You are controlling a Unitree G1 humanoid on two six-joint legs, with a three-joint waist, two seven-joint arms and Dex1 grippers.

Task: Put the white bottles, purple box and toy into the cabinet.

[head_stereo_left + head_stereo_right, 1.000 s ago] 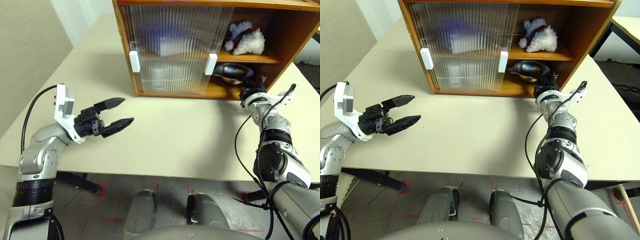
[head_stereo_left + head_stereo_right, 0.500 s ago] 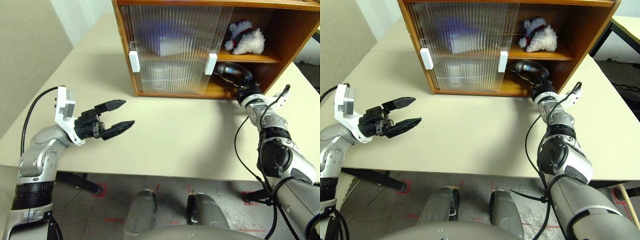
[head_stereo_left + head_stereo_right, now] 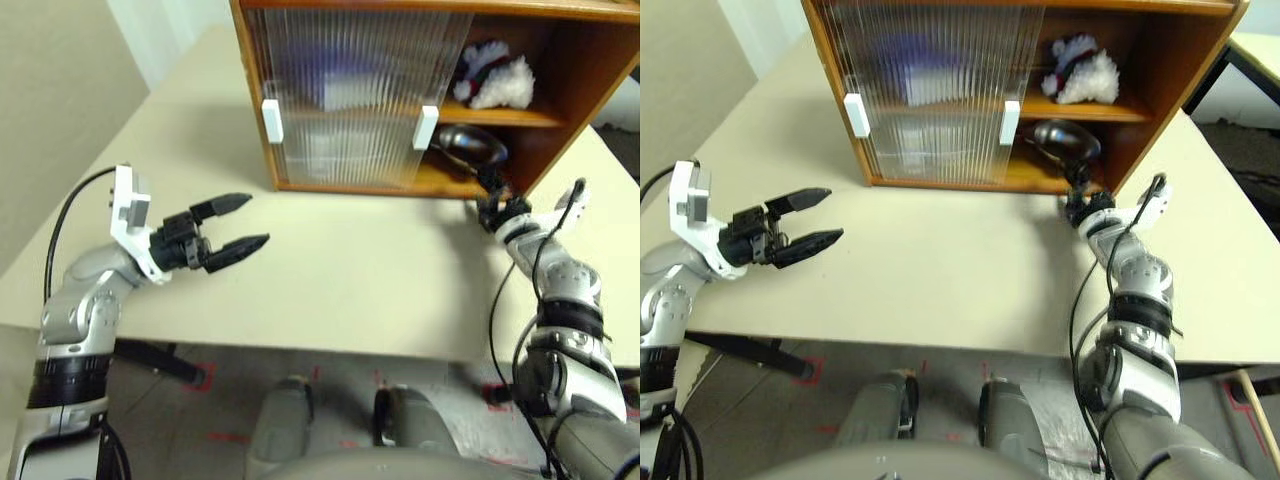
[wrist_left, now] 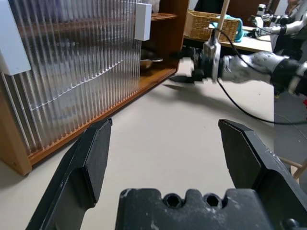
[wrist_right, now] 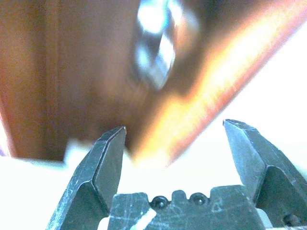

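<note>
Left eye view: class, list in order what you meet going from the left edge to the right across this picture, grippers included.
Left gripper → left white door handle → right white door handle → metal dish → right gripper.

Even bright indoor light, soft shadows under cabinet (image 3: 560, 60) on worktop (image 3: 350, 270). Right wrist view heavily motion-blurred, glare on metal dish (image 5: 156, 43). Head views slightly soft; right hand (image 3: 492, 205) smeared.
</note>
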